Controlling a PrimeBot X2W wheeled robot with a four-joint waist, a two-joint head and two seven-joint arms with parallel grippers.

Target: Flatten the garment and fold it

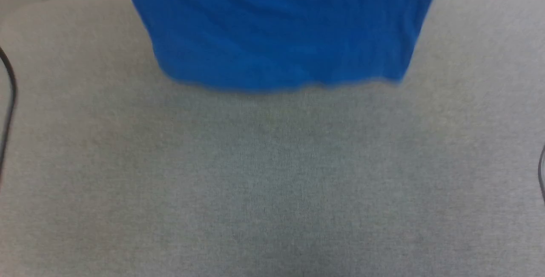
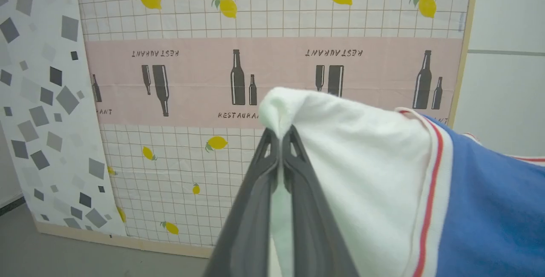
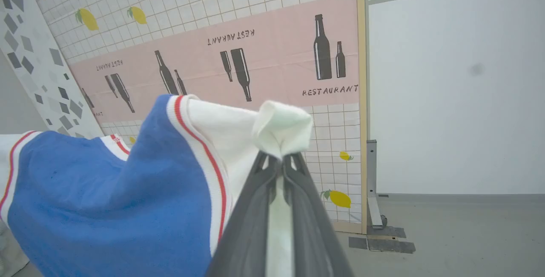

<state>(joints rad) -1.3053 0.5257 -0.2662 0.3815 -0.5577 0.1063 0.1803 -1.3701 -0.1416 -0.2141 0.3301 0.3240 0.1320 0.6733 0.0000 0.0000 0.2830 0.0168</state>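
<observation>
The garment (image 1: 281, 30) hangs lifted in the head view, its bright blue body dropping from the top edge and its hem hovering over the grey table (image 1: 272, 183). In the left wrist view my left gripper (image 2: 281, 134) is shut on a pinch of the garment's white sleeve (image 2: 353, 153), beside a red-striped band and blue cloth. In the right wrist view my right gripper (image 3: 281, 157) is shut on the other white sleeve (image 3: 238, 132), with the blue body (image 3: 106, 200) sagging to its left.
A grey fabric-covered table spreads below the hem. Dark cables (image 1: 10, 93) show at its left and right edges. Beyond the grippers stand a lemon-and-bottle patterned screen (image 2: 272, 55), a grey-speckled panel (image 2: 38, 98) and a white wall (image 3: 455, 89) over grey floor.
</observation>
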